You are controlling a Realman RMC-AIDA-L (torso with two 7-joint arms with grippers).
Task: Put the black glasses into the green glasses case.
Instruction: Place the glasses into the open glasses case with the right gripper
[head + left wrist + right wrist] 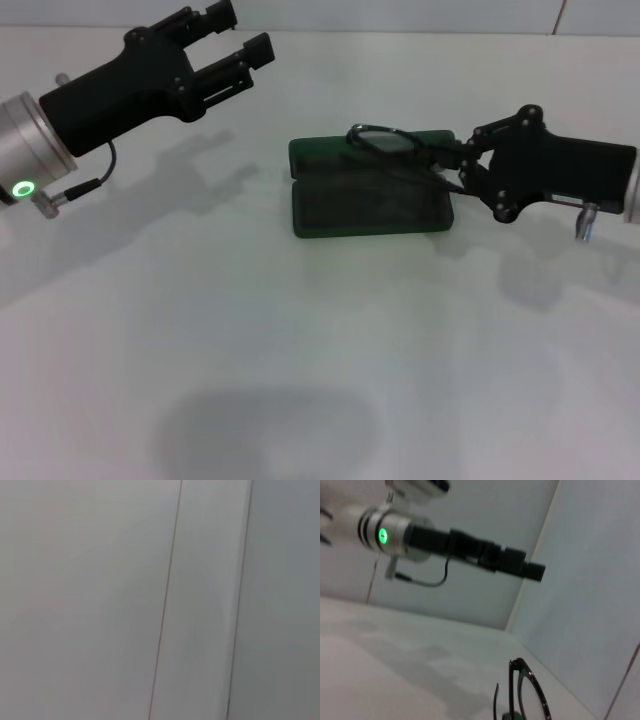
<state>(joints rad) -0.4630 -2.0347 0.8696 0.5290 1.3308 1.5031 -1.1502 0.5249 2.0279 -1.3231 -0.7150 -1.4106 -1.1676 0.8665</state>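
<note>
The green glasses case (370, 205) lies open on the white table, its lid (320, 152) folded back on the far side. The black glasses (385, 140) hang over the case's back part, held by one end of the front frame. My right gripper (455, 160) reaches in from the right and is shut on them. The right wrist view shows the glasses (527, 692) close up, lenses upright. My left gripper (242, 30) is open and empty, raised at the far left, well away from the case. It also shows in the right wrist view (535, 570).
The white table (300, 380) stretches out in front of the case. A pale wall (400, 12) runs along the back edge. The left wrist view shows only pale wall panels (100, 600).
</note>
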